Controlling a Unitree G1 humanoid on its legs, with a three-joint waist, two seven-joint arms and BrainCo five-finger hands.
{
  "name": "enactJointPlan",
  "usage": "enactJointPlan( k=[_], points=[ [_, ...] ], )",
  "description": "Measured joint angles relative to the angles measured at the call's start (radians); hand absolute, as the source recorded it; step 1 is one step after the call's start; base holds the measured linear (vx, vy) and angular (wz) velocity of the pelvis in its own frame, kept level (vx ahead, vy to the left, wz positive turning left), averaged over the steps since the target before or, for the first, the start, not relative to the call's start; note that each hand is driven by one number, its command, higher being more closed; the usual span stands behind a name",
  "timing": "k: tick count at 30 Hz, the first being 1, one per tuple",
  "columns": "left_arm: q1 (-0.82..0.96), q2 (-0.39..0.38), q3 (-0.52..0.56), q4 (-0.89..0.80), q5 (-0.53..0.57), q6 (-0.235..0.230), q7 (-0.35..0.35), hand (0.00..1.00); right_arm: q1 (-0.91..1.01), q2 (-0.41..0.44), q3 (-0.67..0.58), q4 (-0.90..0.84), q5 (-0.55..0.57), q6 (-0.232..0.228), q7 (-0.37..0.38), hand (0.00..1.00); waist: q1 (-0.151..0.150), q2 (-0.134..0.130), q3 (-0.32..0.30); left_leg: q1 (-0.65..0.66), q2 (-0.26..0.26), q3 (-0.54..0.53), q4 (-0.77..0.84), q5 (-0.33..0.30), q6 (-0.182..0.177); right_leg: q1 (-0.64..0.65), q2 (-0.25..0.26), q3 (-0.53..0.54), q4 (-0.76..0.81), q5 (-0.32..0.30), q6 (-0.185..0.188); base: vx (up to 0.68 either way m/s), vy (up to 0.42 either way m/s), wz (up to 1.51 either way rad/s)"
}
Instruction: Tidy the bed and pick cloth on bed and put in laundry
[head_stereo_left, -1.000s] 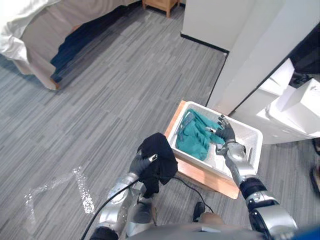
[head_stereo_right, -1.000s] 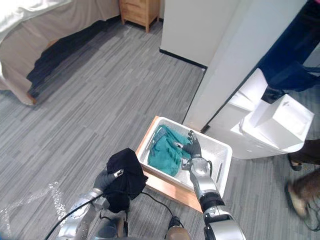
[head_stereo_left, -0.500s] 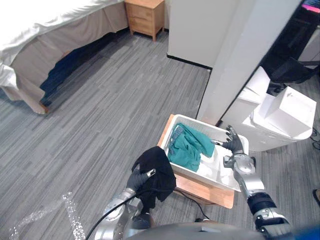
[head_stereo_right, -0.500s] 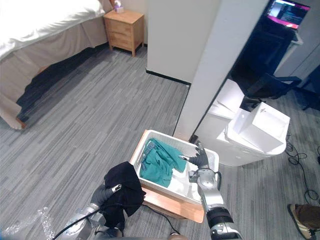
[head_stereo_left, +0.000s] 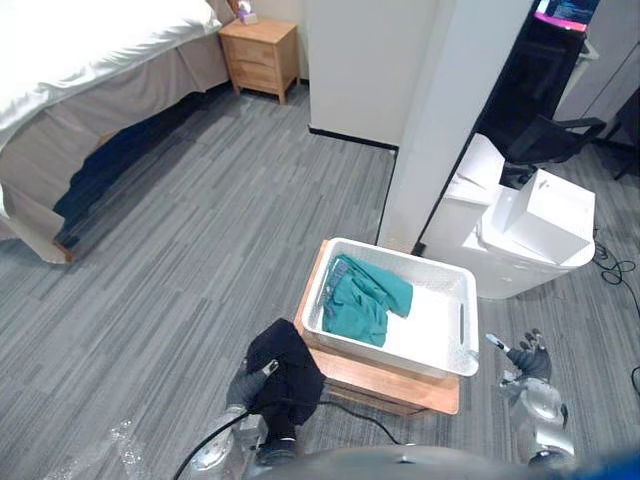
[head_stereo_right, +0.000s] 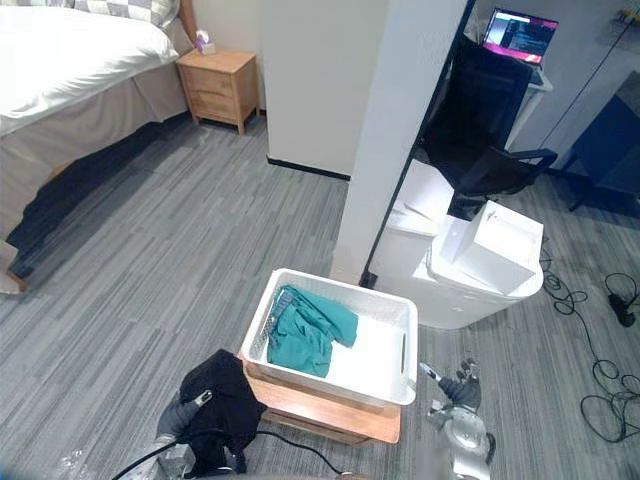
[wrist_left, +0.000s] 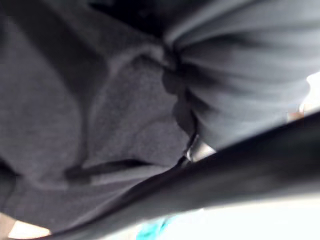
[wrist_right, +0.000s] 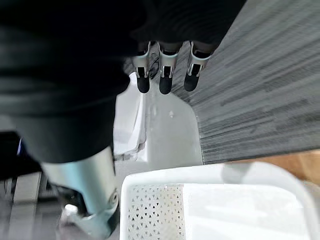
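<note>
Left hand (head_stereo_left: 245, 384): low in the eye views, fingers and thumb closed round a bundled black cloth (head_stereo_left: 288, 368). The cloth bulges above the hand and hangs below it. In the left wrist view, dark folded fabric (wrist_left: 100, 115) lies close against the camera. The bundle sits outside the basket, just beside the near left corner of the wooden stand (head_stereo_left: 410, 386).

Right hand (head_stereo_left: 527, 366): low on the right, over the floor and apart from the basket's near right corner. It holds nothing. Its fingers (wrist_right: 165, 80) are straight and slightly apart in the right wrist view, with the basket's perforated wall showing past them.

White laundry basket (head_stereo_left: 455, 300): sits on the wooden stand between the two hands. A teal cloth (head_stereo_left: 360, 300) lies crumpled in its left half; the right half shows bare white bottom.

Surroundings: grey striped floor (head_stereo_left: 200, 240). A bed (head_stereo_left: 70, 50) with white bedding and a beige skirt stands well apart at far left, and a wooden nightstand (head_stereo_left: 262, 56) is beside it. A white pillar (head_stereo_left: 440, 110) rises just behind the basket.
</note>
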Motion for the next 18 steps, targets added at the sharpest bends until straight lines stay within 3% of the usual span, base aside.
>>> enactJointPlan(
  k=[4, 10, 14, 18],
  points=[
    [0.004, -0.025, 0.055, 0.058, -0.053, 0.001, 0.001, 1.0, 0.03, 0.054, -0.029, 0.025, 0.03, -0.042, 0.009, 0.0, 0.003, 0.006, -0.019, 0.006, 0.003, 0.013, 0.0, -0.016, -0.004, -0.002, -0.001, 0.001, 0.0, -0.004, 0.0, -0.03, -0.015, -0.06],
    [-0.003, -0.068, 0.155, 0.178, -0.107, -0.013, 0.044, 1.0, 0.074, 0.144, -0.075, 0.177, 0.05, -0.048, 0.047, 0.0, 0.008, -0.012, -0.036, 0.009, -0.003, 0.019, 0.0, -0.034, 0.0, 0.011, -0.008, -0.003, 0.0, -0.017, 0.009, 0.03, 0.003, 0.0],
    [-0.005, -0.085, 0.204, 0.212, -0.223, -0.03, 0.071, 1.0, 0.087, 0.161, -0.123, 0.235, 0.075, -0.051, 0.081, 0.0, 0.01, -0.018, -0.039, 0.019, -0.02, 0.018, 0.0, -0.036, 0.003, 0.024, -0.025, -0.009, 0.0, -0.017, 0.008, 0.07, 0.024, 0.02],
    [-0.03, -0.092, 0.288, 0.213, -0.39, -0.059, 0.12, 1.0, 0.082, 0.158, -0.152, 0.265, 0.07, -0.034, 0.107, 0.0, 0.018, -0.008, -0.036, 0.043, -0.024, 0.017, 0.0, -0.048, 0.0, 0.048, -0.031, -0.023, 0.002, -0.015, 0.009, 0.03, 0.01, 0.0]
  ],
)
